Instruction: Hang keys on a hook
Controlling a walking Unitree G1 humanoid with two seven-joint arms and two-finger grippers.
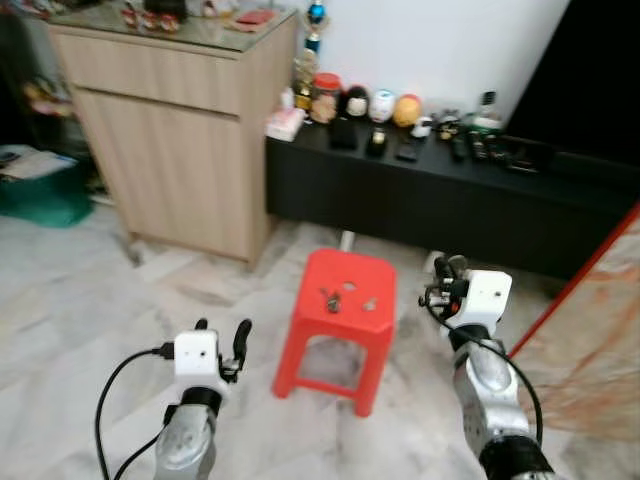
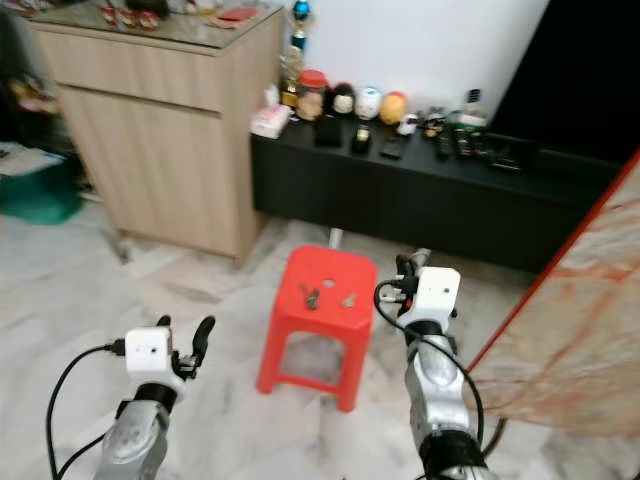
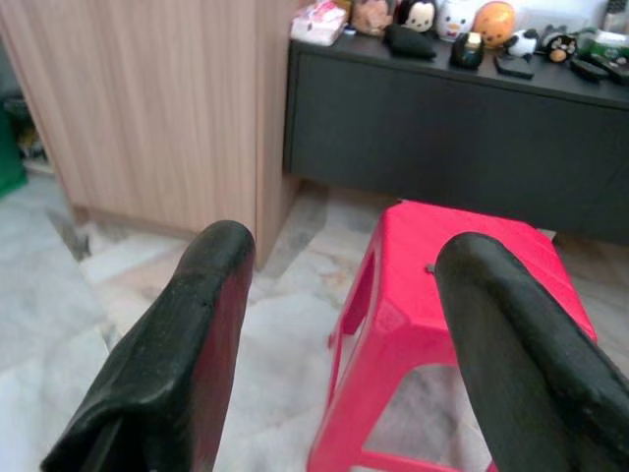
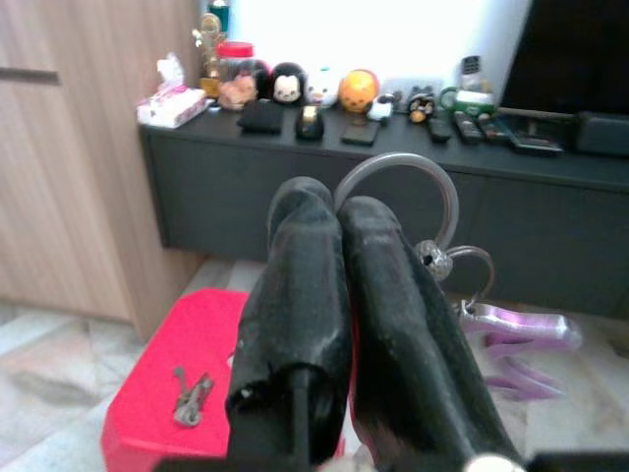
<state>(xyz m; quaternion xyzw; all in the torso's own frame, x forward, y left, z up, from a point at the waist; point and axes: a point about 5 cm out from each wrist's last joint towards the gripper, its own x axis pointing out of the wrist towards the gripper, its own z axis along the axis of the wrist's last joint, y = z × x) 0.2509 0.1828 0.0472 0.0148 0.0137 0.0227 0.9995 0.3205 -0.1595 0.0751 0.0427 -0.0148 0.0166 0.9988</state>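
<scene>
A red plastic stool [image 1: 338, 318] stands on the marble floor between my two arms. A bunch of keys [image 1: 330, 298] lies on its seat, also seen as keys [image 4: 189, 395] in the right wrist view, with two small bits beside it. My right gripper [image 1: 450, 268] is raised to the right of the stool. Its fingers [image 4: 310, 285] are pressed shut on a silver key ring [image 4: 432, 197], from which a purple piece [image 4: 521, 329] dangles. My left gripper [image 1: 222, 332] hangs open and empty at the stool's left, its fingers [image 3: 187, 344] spread wide.
A tall wooden cabinet [image 1: 175, 150] stands at the back left. Beside it a low black console [image 1: 430, 190] carries figurines, jars and remotes. A green box [image 1: 40, 190] is at far left, and a reddish marbled panel [image 1: 600, 340] leans at right.
</scene>
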